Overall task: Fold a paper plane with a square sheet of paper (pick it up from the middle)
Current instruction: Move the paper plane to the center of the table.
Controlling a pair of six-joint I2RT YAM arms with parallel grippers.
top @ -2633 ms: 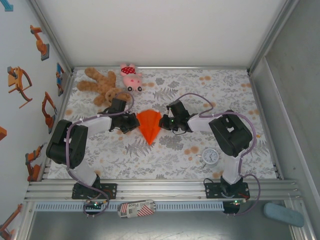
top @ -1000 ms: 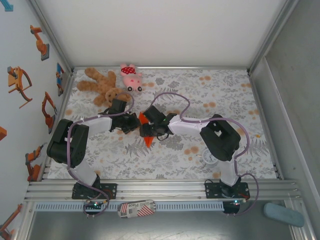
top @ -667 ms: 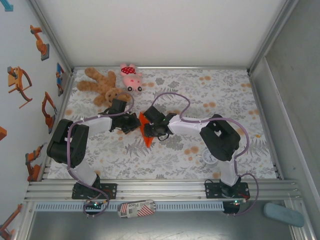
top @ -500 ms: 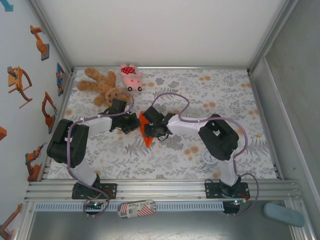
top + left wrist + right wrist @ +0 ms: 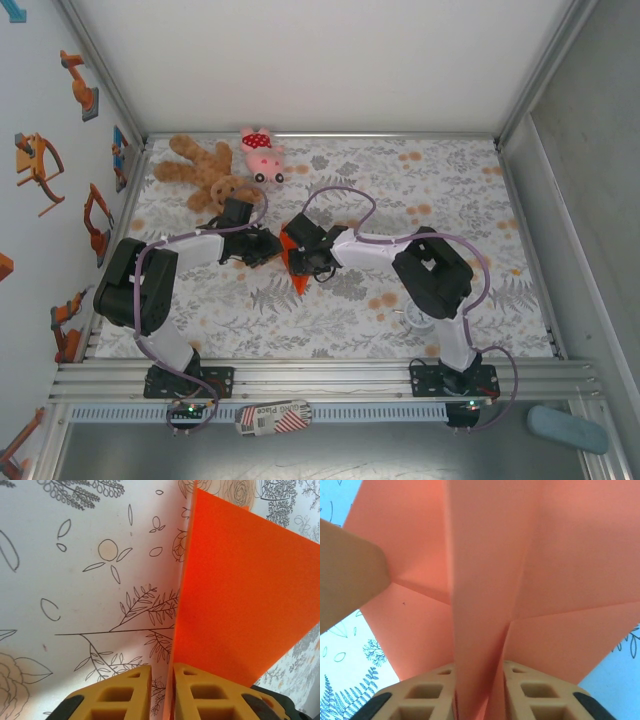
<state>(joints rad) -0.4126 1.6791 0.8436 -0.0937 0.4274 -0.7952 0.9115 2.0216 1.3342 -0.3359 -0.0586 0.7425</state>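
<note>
Paper plane [image 5: 297, 279], a part-folded orange dart, on the floral table [image 5: 450, 200], right of the teddy bear [image 5: 205, 170] and nearer the arm bases. Right gripper [image 5: 479, 682] is closing on its centre fold; left gripper [image 5: 162, 685] stands slightly parted about its upright edge.

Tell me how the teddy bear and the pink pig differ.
The teddy bear is brown; the pig is pink with some red on it. The bear is clearly bigger. The bear lies sprawled with its limbs spread; the pig is compact. Both are soft toys near the table's far left corner.
</note>
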